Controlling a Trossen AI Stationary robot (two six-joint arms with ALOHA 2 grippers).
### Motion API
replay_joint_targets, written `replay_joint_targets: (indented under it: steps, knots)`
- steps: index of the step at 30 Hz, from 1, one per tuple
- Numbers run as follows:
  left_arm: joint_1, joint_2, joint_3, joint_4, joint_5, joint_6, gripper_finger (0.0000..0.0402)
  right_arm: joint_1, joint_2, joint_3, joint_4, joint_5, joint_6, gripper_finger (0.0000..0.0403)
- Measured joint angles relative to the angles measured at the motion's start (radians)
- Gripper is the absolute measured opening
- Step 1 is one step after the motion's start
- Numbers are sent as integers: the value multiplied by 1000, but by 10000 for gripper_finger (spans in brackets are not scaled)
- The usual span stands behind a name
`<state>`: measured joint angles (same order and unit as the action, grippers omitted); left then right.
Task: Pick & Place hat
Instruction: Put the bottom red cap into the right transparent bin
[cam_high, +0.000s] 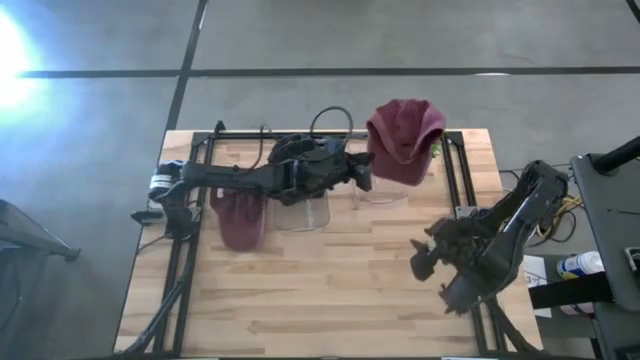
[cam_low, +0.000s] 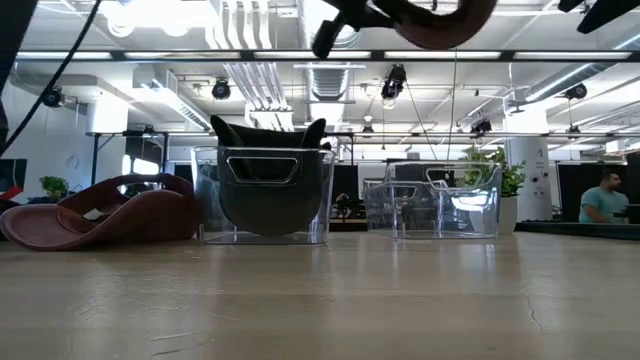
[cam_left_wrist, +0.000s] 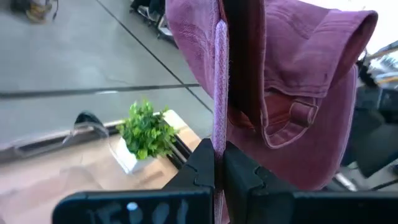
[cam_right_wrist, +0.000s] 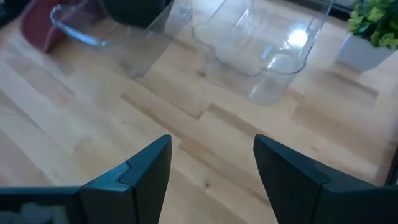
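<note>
My left gripper (cam_high: 366, 172) is shut on a maroon hat (cam_high: 405, 138), held high over the empty clear bin (cam_high: 385, 192). In the low view only the hat's lower edge (cam_low: 440, 25) shows, at the top of the picture. A second maroon hat (cam_high: 238, 218) lies on the table at the left. A dark hat (cam_low: 265, 190) sits in the left clear bin (cam_high: 300, 208). My right gripper (cam_high: 428, 258) is open and empty over the table's right part. My left gripper pinches an edge of the maroon hat (cam_left_wrist: 219, 134) between its two shut fingers (cam_left_wrist: 245, 174). The fingers reach level from the table's left. The hat is lifted clear, well above the bins, and spreads out beyond the fingertips with its strap (cam_left_wrist: 292, 115) showing.
A small green plant in a white pot (cam_high: 437, 148) stands at the far right behind the bins. Black frame rails (cam_high: 455, 170) run along both sides of the table. Bare wood (cam_high: 330, 290) lies toward the near edge. A person (cam_low: 603, 200) stands far off in the room.
</note>
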<state>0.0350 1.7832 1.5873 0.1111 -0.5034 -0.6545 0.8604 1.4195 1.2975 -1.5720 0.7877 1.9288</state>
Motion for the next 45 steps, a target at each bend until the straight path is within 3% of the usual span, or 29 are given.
replay_joint_targets:
  steps: [6, 10, 17, 21, 24, 35, 39, 45]
  knots:
    - [48, 135, 166, -217, -32, -26, 10, -2, -128, -83, 1, 35, -6, 224]
    - [65, 190, 218, -222, -49, -18, 10, -1, -184, -119, 1, 37, -28, 224]
    - [99, 238, 225, -273, -128, 10, 10, -49, -254, -215, 1, 62, 12, 224]
    - [154, 263, 225, -365, -115, -84, 10, -133, -316, -289, 2, 90, 82, 224]
    - [189, 288, 223, -316, -65, -24, 10, -202, -361, -325, 9, 97, 78, 224]
    - [263, 331, 203, -286, -7, 53, 10, -393, -431, -371, 87, 97, -125, 224]
    - [271, 331, 177, -240, -9, 4, 10, -469, -443, -371, 90, 112, -214, 224]
    - [272, 339, 158, -204, -61, -65, 10, -553, -458, -355, 97, 54, -417, 224]
